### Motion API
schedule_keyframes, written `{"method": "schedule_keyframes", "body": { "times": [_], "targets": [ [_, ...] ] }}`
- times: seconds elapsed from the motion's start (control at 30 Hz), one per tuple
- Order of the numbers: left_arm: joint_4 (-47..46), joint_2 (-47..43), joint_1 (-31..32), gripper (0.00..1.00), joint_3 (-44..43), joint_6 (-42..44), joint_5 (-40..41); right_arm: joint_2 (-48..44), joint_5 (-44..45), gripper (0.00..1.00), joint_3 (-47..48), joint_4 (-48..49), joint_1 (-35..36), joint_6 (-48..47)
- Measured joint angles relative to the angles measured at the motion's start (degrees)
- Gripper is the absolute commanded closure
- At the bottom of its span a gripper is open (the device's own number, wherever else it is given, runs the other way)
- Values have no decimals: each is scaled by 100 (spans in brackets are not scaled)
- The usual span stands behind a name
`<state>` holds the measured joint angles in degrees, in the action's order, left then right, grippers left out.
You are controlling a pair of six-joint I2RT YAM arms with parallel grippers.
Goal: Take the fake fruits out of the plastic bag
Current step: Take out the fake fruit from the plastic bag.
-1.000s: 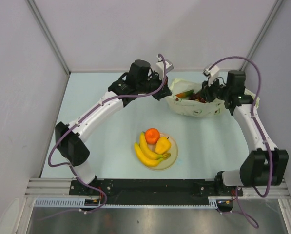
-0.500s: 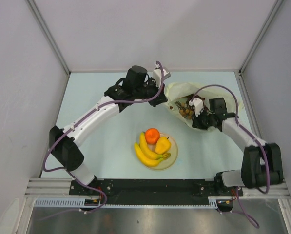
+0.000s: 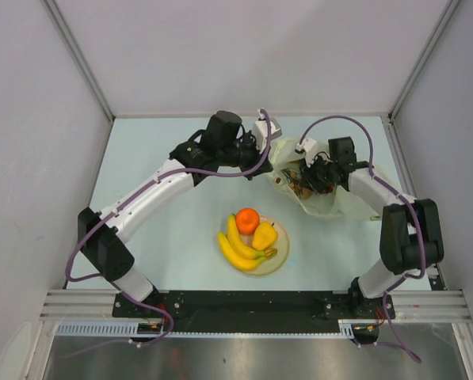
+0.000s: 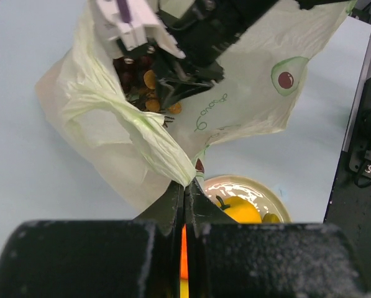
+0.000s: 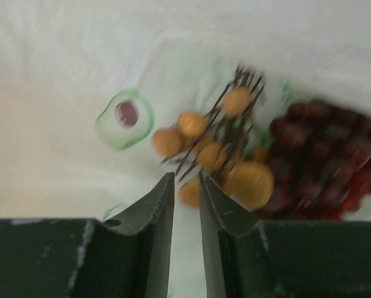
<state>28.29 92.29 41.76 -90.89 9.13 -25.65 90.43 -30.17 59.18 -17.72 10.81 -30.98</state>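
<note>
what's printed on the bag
The bag has green avocado prints, dark red pits; clearest in left wrist view.

Was a robotics lab test cell: plain grey-white panel walls [image 3: 244, 47] on 3 sides, slim aluminium corner posts [image 3: 77, 57], pale blue tabletop [image 3: 173, 237]. 2 white-and-black robot arms [image 3: 153, 190] sat bolted on black base plate [image 3: 244, 301] w/ silver extruded-aluminium rail [image 3: 85, 303] at near edge.

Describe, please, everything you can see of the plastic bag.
The plastic bag is thin, crinkled, translucent pale yellow-green plastic, printed with round green-ringed marks and green script. It lies slumped on the table, toward the far right, mouth open. The left gripper pinches its rim; the right gripper reaches inside, above dark grapes and small orange-brown stemmed fruits.
</note>
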Motion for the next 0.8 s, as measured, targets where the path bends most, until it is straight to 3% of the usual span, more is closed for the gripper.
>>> {"method": "schedule_keyframes", "body": {
  "times": [0.2,0.53,0.8],
  "targets": [
    [61,39,2,100,-140,92,-2,807,-118,64,804,208,52,-957],
    [107,42,2,100,-151,149,-9,1978,22,25,1943,306,330,-2695],
    [127,160,0,100,-289,153,-7,2796,361,21,2844,232,343,-3381]
  ]
}}
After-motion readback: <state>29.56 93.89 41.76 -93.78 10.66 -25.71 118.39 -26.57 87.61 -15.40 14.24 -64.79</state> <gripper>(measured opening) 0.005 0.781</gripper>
